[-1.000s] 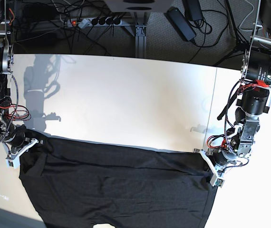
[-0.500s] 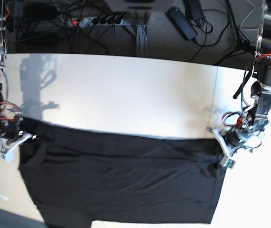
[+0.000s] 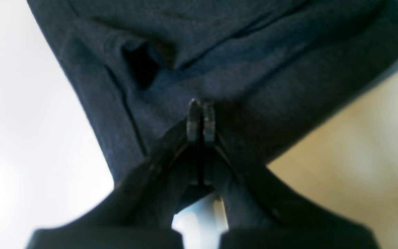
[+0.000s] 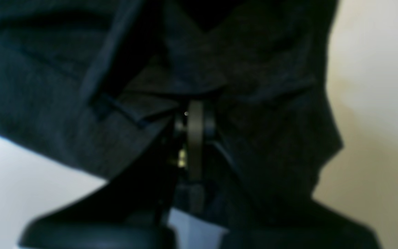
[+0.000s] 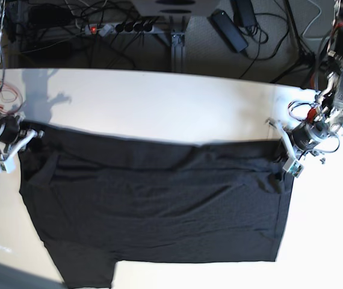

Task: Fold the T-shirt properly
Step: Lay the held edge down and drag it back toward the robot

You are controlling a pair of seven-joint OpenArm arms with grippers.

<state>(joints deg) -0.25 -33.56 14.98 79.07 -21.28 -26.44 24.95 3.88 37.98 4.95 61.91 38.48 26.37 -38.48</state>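
The black T-shirt (image 5: pixel 153 205) lies spread on the white table (image 5: pixel 159 105), plain side up, its far edge stretched between the two grippers. My left gripper (image 5: pixel 283 155) is shut on the shirt's far right corner; in the left wrist view (image 3: pixel 200 103) the jaws pinch dark fabric (image 3: pixel 185 52). My right gripper (image 5: pixel 26 139) is shut on the far left corner; in the right wrist view (image 4: pixel 195 114) the jaws are buried in bunched fabric (image 4: pixel 47 86). The print does not show.
Behind the table's far edge (image 5: pixel 159 71) lie a power strip (image 5: pixel 120 27), cables and a black adapter (image 5: pixel 230 29) on the floor. The arms stand at the table's left and right sides.
Both grippers have pulled the shirt's far edge towards the back of the table. More of the shirt, including its near hem, now lies in view.
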